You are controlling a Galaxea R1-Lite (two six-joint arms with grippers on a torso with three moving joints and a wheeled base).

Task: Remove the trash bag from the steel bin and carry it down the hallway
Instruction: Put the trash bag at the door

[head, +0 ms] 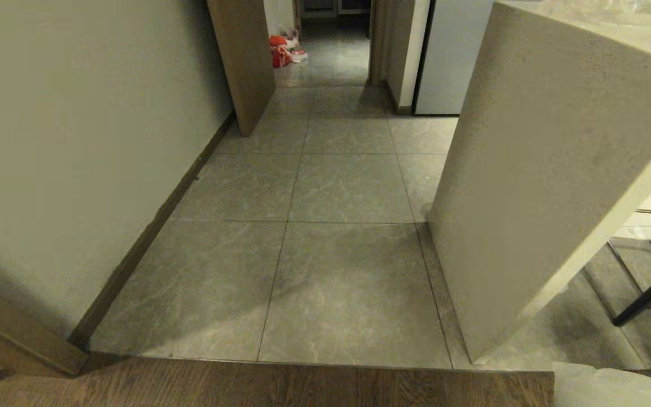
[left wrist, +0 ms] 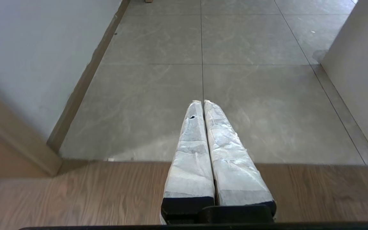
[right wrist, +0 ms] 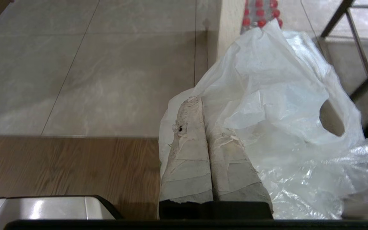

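The right gripper (right wrist: 200,100) has its jaws pressed together, and the trash bag (right wrist: 276,105) billows out just beside and beyond them; the plastic seems pinched at the jaws, though the pinch itself is hidden behind the taped fingers (right wrist: 187,153), so how much film they hold cannot be told. The bag is out of the steel bin (right wrist: 46,207), which shows as a shiny corner behind the jaws and to one side, so the task seems to be in its carrying part. The left gripper (left wrist: 203,102) hangs with its jaws closed on nothing, above the seam where the wood-plank floor (left wrist: 75,191) meets the tiles of the hallway (head: 337,186). The main risk is the grip: thin, slippery film caught only by its edge may slide out as the base rolls, dropping the bag. One handle loop (right wrist: 331,118) gapes open beyond the jaws, on the side of a dark chair leg (right wrist: 363,86), and could snag it if the robot turns that way. The pale partition wall (head: 540,169) stands just ahead of the bag, so a line too close to it would drag or tear the plastic. Further down the passage, a door frame (head: 243,62) narrows the way and red-and-white bags (head: 283,51) lie on the floor, which may catch the swinging load or the base.
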